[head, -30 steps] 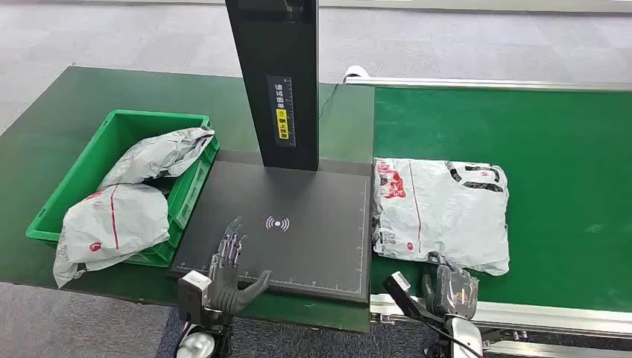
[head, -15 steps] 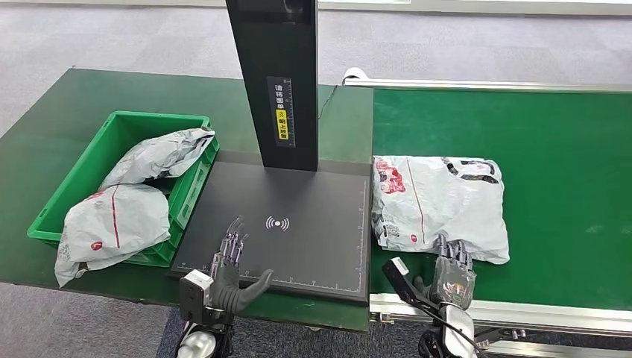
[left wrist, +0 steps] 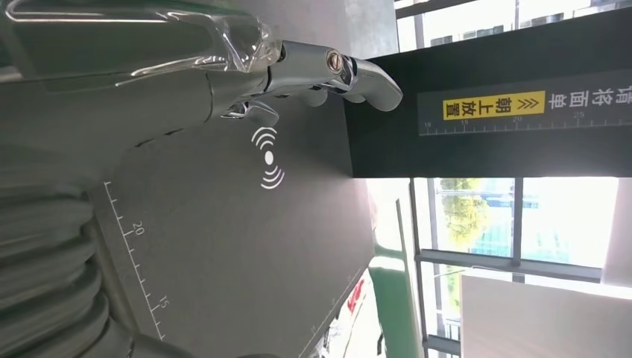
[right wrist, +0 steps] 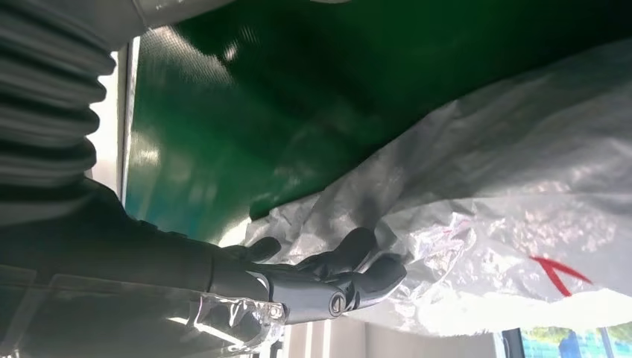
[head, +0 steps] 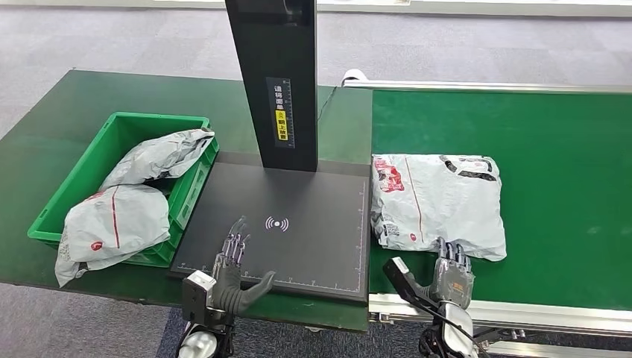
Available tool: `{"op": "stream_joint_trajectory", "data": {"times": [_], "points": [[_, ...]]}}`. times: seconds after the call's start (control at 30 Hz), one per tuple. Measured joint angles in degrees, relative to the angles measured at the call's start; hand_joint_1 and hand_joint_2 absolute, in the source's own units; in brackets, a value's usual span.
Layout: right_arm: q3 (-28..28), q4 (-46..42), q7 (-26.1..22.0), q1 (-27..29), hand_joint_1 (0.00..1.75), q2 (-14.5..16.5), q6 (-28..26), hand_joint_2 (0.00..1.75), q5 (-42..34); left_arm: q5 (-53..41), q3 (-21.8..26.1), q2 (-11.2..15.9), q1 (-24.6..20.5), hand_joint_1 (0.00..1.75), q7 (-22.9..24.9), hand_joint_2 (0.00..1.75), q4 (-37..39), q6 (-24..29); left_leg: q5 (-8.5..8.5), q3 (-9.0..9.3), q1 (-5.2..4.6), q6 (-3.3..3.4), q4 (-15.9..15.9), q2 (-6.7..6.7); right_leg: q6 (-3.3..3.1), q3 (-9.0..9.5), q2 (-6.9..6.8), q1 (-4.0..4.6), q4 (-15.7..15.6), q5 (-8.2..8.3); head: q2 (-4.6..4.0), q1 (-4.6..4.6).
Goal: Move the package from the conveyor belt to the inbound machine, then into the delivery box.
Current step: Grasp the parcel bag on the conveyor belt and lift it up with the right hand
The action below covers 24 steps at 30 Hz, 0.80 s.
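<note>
— Why is the right hand (head: 452,270) at the near edge of the package (head: 436,204)?

— I'd say to get under it. The package lies flat on the green conveyor belt (head: 566,149), just right of the inbound machine (head: 287,224). In the right wrist view the fingers (right wrist: 350,272) are spread and touching the crinkled plastic, gripping nothing yet.

— And the left hand (head: 235,265)?

— Open and empty, over the near left part of the machine's black plate, probably waiting to receive.

— The rest?

— A green delivery box (head: 89,168) at the left on the green tabletop (head: 45,119), with two grey bags (head: 130,198) already in it, one spilling over its near rim. Grey carpet lies beyond.
</note>
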Motion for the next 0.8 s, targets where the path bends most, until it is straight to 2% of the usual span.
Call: {"op": "stream_joint_trajectory", "data": {"times": [0.43, 0.8], "points": [[0.49, -0.13, -4.55, 3.31, 0.0, 2.12, 0.0, 0.0, -0.32, 0.15, 0.27, -0.02, 0.28, 0.0, 0.0, 1.75, -0.01, 1.37, -0.02, -0.47, 0.01, -0.02, 0.0, 0.02, 0.0, -0.47, 0.0, 0.02, 0.02, -0.02, 0.0, 0.02], [0.97, -13.51, -11.13, 12.56, 0.0, 5.33, 0.0, 0.0, -2.26, 1.4, 0.73, 0.21, 2.35, 0.0, 0.0, 1.75, -1.75, 1.88, -0.14, -0.59, 0.19, -0.13, -0.03, 0.22, -0.09, -0.64, 0.27, 0.2, 0.02, -0.07, 0.0, 0.01]]}}
